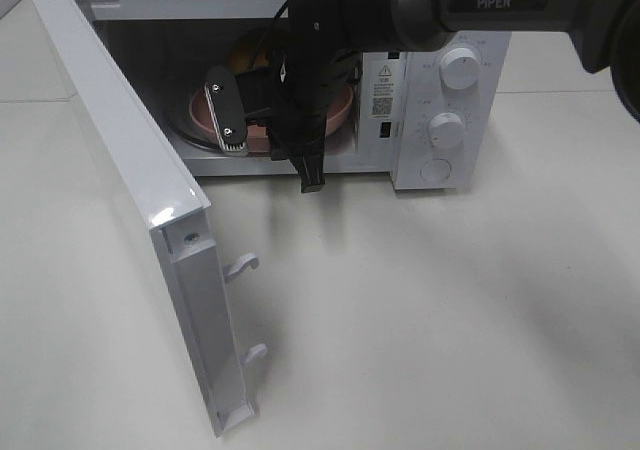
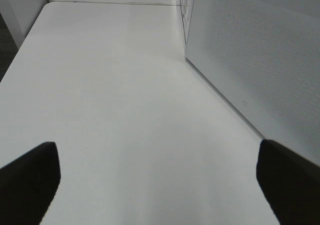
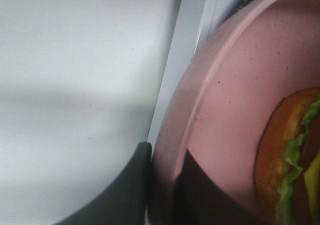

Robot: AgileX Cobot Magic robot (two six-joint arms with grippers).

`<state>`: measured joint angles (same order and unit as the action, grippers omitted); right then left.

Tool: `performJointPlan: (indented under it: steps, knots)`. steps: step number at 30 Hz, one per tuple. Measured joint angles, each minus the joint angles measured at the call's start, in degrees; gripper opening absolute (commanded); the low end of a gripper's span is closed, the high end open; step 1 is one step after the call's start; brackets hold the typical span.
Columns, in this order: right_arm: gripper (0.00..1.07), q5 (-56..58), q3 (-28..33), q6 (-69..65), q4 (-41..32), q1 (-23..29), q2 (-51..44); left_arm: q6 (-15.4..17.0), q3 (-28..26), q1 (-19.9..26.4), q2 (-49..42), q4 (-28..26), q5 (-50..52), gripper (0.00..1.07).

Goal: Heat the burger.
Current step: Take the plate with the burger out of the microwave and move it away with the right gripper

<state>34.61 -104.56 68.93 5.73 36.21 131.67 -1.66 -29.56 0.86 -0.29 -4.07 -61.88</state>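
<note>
Right pincer (image 3: 162, 185) pinches the pink plate (image 3: 225, 110) rim — the burger (image 3: 292, 160) sits just beyond, inside.

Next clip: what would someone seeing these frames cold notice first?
First, the black right arm reaching into the white microwave, whose door is swung wide open at the left. Inside sits a pink plate carrying the burger, and the right gripper is shut on the plate's rim. The left gripper is open over bare white tabletop beside the microwave.
</note>
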Motion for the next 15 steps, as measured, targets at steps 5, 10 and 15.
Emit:
performJointPlan:
  steps: [5, 10, 15]
  knots:
    - [0.0, 1.2, 0.0, 0.29, -0.29, 0.0, -0.52, 0.0, 0.0, 0.0, 0.0, 0.0, 0.0, 1.0]
    - [0.0, 0.97, 1.95, 0.57, -0.57, 0.0, -2.01, 0.0, 0.0, 0.0, 0.0, 0.0, 0.0, 1.0]
    - [0.0, -0.06, 7.39, 4.35, -1.83, 0.17, -5.39, 0.0, 0.0, 0.0, 0.0, 0.0, 0.0, 1.0]
